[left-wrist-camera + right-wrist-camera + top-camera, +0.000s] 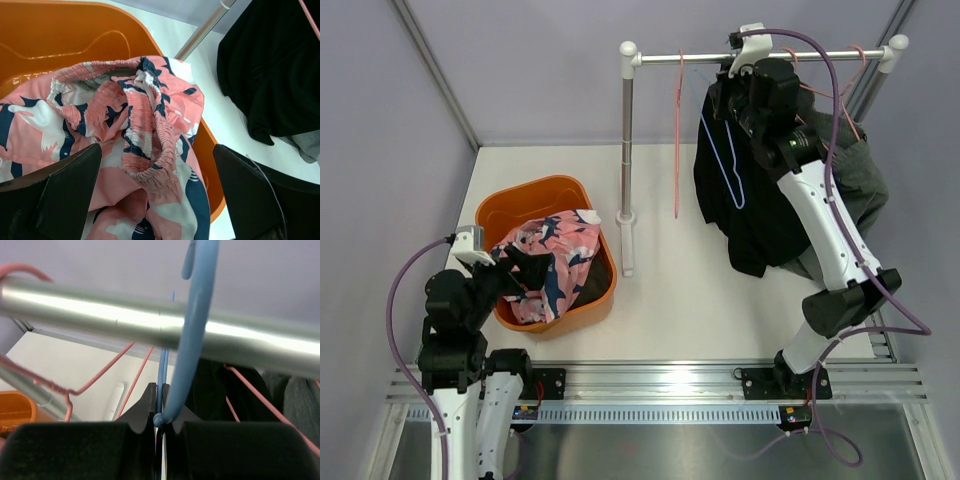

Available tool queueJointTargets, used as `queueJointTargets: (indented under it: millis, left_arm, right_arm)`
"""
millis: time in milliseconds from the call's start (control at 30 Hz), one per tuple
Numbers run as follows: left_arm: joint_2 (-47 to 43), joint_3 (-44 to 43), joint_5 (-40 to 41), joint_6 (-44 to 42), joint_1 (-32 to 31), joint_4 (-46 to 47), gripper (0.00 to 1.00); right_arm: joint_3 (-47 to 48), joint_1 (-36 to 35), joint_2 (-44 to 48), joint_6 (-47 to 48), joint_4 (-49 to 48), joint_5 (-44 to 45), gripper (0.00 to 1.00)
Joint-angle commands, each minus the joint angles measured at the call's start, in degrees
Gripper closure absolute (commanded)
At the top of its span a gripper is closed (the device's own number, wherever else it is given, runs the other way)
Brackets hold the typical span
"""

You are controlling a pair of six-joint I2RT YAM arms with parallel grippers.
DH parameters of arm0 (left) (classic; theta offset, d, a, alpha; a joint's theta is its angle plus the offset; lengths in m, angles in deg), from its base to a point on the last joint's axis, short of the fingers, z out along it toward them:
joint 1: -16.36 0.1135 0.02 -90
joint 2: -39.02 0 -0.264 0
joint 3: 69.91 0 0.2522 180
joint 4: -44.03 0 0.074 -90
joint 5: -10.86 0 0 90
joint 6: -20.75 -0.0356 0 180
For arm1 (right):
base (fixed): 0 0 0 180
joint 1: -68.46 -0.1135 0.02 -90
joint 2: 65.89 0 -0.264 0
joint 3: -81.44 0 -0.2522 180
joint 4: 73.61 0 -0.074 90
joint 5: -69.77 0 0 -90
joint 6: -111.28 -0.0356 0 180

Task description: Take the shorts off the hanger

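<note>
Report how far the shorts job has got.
Done: pink shorts lie in the basket, left jaws open above them. In hand: right jaws shut on the blue hanger at the rail, black shorts hanging on it. Left: black and grey shorts to come off.

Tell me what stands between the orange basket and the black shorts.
The rack's upright post and a bare pink hanger, both seen in the top view.

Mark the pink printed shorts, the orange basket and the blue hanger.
pink printed shorts (548,262): top external view, bunched middle.
orange basket (520,205): top external view, far inner wall.
blue hanger (197,305): right wrist view, hook's shaft.
</note>
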Motion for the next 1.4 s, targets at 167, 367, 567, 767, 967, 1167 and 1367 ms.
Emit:
queueJointTargets:
  millis: [167, 367, 567, 767, 967, 1167, 1367]
  left_arm:
    - [-1.31, 2.32, -1.41, -0.93, -0.06, 2.69, 0.01]
    - [-2.02, 2.85, -1.15, -0.75, -0.06, 2.95, 0.01]
    - [-1.93, 2.94, -0.97, -0.58, -0.06, 3.04, 0.01]
    - [-1.58, 3.03, -0.97, -0.49, -0.06, 2.95, 0.01]
    - [-0.7, 3.03, -1.58, -0.66, -0.15, 3.13, 0.01]
    - [-0.43, 3.12, -1.85, -0.66, -1.29, 3.13, 0.01]
    - [0.96, 2.59, -2.11, -1.19, -1.65, 3.39, 0.01]
  right_arm:
    - [10.09, 0.5, -6.92, 1.49, -0.05, 1.18, 1.0]
    - [7.01, 0.5, -6.4, 1.4, -0.05, 1.71, 1.0]
    - [2.79, 0.5, -3.15, 1.31, 1.08, -0.22, 0.94]
    - [1.12, 0.5, 0.19, 1.32, 2.41, -0.49, 0.63]
    - [1.82, 0.5, 4.84, -0.97, 6.88, -2.59, 0.47]
    - [-7.2, 0.5, 15.47, -4.05, 4.27, 0.63, 0.43]
    - [-13.29, 0.59, 21.55, -1.76, -1.63, 13.81, 0.36]
